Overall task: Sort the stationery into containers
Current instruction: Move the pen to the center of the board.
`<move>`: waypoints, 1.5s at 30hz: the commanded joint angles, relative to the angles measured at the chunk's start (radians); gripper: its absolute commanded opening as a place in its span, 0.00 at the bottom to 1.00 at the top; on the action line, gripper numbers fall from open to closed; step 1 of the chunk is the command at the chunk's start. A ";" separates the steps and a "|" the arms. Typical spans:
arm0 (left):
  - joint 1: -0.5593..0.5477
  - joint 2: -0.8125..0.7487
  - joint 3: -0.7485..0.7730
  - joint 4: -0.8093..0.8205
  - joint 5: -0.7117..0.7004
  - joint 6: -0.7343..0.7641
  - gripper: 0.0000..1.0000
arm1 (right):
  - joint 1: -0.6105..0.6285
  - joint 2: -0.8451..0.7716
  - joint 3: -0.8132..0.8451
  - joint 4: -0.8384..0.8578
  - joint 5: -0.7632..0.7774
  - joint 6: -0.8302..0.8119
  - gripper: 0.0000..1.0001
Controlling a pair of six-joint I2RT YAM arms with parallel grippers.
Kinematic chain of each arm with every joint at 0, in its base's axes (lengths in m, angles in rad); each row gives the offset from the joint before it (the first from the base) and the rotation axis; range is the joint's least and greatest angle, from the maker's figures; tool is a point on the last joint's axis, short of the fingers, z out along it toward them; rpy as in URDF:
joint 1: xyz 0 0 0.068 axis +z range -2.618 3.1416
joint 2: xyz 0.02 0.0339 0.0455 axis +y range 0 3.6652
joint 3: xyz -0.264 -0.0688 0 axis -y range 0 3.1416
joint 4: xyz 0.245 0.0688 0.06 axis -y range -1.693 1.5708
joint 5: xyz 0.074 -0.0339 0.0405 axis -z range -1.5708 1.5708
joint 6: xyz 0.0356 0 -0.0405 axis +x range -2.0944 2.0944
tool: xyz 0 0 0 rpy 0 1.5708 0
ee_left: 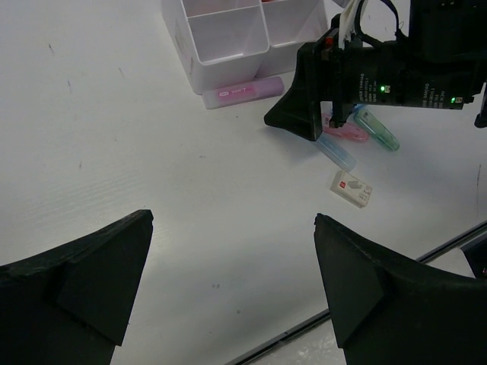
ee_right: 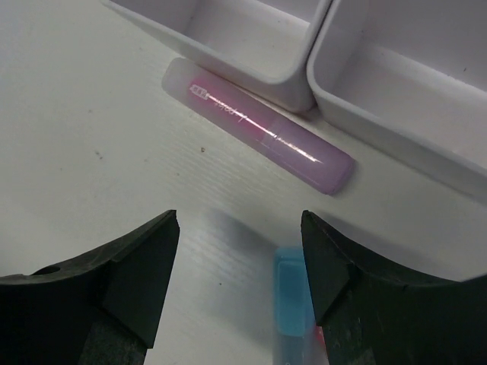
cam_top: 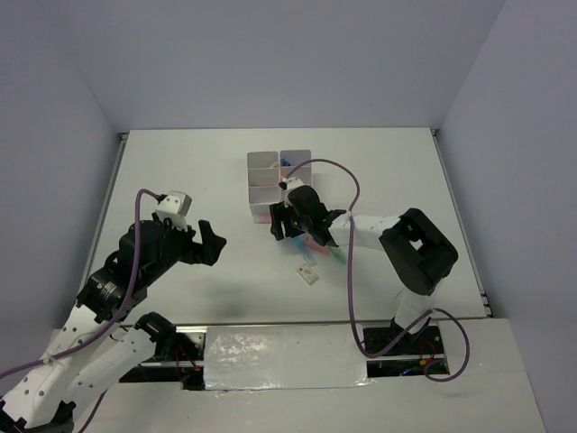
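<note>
Looking down, we see the white table (cam_top: 180, 171) carrying everything, with the left arm (cam_top: 117, 280) bent over its near-left part and the right arm (cam_top: 415, 248) reaching in from the near right towards the middle. The containers (cam_top: 278, 185), a white block of square compartments, stand mid-table towards the far side; a few coloured bits show in several compartments, too small for us to name. The left tool (ee_left: 236, 251) hangs released over bare table, its jaws wide apart with nothing between them, well apart from the containers. The right tool (ee_right: 240, 251) hovers just beside the near wall of the containers, pointing down, also released, its jaws spread and gripping nothing. A pink marker (ee_right: 255, 125) lies flat on the table right beside the containers' near wall, running roughly along it. A blue marker (ee_right: 293, 304) lies on the table beneath the right tool, close to the inner face of one finger (ee_right: 342, 281); we cannot tell whether they touch. In the left wrist view we find a green marker (ee_left: 377, 129) and a smaller pink piece (ee_left: 346, 129) just beside the blue marker, both partly hidden behind the right tool. A small white eraser (ee_left: 351, 188) lies by itself closer to the arms' bases, near the blue marker's end but apart from it.
</note>
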 commanded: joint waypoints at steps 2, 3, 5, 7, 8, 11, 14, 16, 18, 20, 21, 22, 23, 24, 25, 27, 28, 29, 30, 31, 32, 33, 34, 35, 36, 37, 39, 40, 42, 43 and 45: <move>0.003 -0.017 -0.004 0.053 0.040 0.024 0.99 | -0.009 0.012 0.002 0.131 0.082 0.016 0.72; 0.003 -0.016 -0.004 0.055 0.043 0.025 0.99 | -0.007 0.014 -0.001 0.145 0.091 0.016 0.72; 0.003 -0.013 -0.004 0.058 0.054 0.028 0.99 | -0.010 0.020 -0.009 0.152 0.107 0.012 0.72; 0.003 -0.007 -0.004 0.056 0.058 0.031 0.99 | -0.013 0.026 -0.012 0.155 0.128 0.016 0.72; 0.005 -0.007 -0.003 0.056 0.063 0.031 0.99 | -0.018 0.028 -0.013 0.155 0.137 0.019 0.72; 0.003 -0.008 -0.004 0.058 0.066 0.033 0.99 | -0.027 0.060 0.016 0.122 0.154 0.035 0.72; 0.004 -0.013 -0.006 0.059 0.069 0.033 0.99 | -0.030 0.066 0.004 0.137 0.159 0.038 0.72; 0.003 -0.014 -0.007 0.061 0.077 0.036 0.99 | -0.030 0.066 -0.005 0.149 0.162 0.036 0.72; 0.003 -0.010 -0.007 0.066 0.084 0.038 0.99 | -0.033 0.074 -0.002 0.152 0.157 0.030 0.72; 0.003 -0.001 -0.006 0.066 0.084 0.041 0.99 | -0.038 0.081 -0.002 0.168 0.128 0.019 0.72; 0.003 0.001 -0.006 0.066 0.084 0.042 0.99 | -0.036 0.084 -0.004 0.174 0.119 0.019 0.72; 0.003 0.003 -0.006 0.066 0.091 0.042 0.99 | -0.035 0.087 -0.005 0.181 0.108 0.013 0.72; 0.003 0.003 -0.006 0.066 0.100 0.042 0.99 | -0.038 0.089 -0.005 0.198 0.096 0.009 0.72; 0.003 0.001 -0.006 0.066 0.098 0.042 0.99 | -0.038 0.093 -0.010 0.206 0.078 0.007 0.72; 0.003 -0.001 -0.007 0.066 0.101 0.042 0.99 | -0.035 0.098 -0.007 0.211 0.072 0.006 0.72; 0.003 -0.002 -0.007 0.067 0.101 0.042 0.99 | -0.038 0.106 -0.001 0.211 0.056 -0.001 0.72; 0.003 -0.002 -0.007 0.067 0.101 0.044 0.99 | -0.036 0.106 0.002 0.209 0.041 0.001 0.72; 0.003 -0.002 -0.007 0.067 0.103 0.044 0.99 | -0.036 0.103 -0.005 0.220 0.033 0.001 0.72; 0.003 -0.002 -0.007 0.067 0.103 0.044 0.99 | -0.035 0.100 -0.010 0.223 0.022 0.006 0.72; 0.003 -0.001 -0.007 0.067 0.104 0.044 0.99 | -0.035 0.095 -0.019 0.229 -0.010 0.012 0.72; 0.003 -0.001 -0.007 0.067 0.104 0.045 0.99 | -0.032 0.092 -0.024 0.232 -0.020 0.015 0.72; 0.003 -0.001 -0.007 0.067 0.106 0.045 0.99 | -0.030 0.090 -0.027 0.232 -0.031 0.016 0.72; 0.003 -0.001 -0.007 0.067 0.106 0.045 0.99 | -0.018 0.089 -0.030 0.240 -0.060 0.019 0.72; 0.003 0.001 -0.007 0.067 0.106 0.045 0.99 | -0.007 0.077 -0.045 0.244 -0.065 0.024 0.71; 0.003 -0.002 -0.007 0.067 0.106 0.045 0.99 | 0.005 0.072 -0.054 0.254 -0.070 0.019 0.71; 0.003 -0.002 -0.007 0.067 0.106 0.045 0.99 | 0.036 0.063 -0.065 0.267 -0.089 0.007 0.71; 0.004 -0.004 -0.007 0.069 0.107 0.045 0.99 | 0.074 0.063 -0.059 0.255 -0.099 -0.010 0.71; 0.003 -0.005 -0.007 0.069 0.107 0.045 0.99 | 0.103 0.064 -0.044 0.229 -0.075 -0.016 0.71; 0.003 -0.005 -0.007 0.067 0.107 0.045 0.99 | 0.117 0.061 -0.047 0.224 -0.071 -0.018 0.71; 0.003 -0.007 -0.007 0.067 0.106 0.045 0.99 | 0.122 0.051 -0.061 0.229 -0.026 -0.008 0.71; 0.003 -0.008 -0.009 0.069 0.107 0.044 0.99 | 0.117 0.034 -0.074 0.214 0.028 0.038 0.72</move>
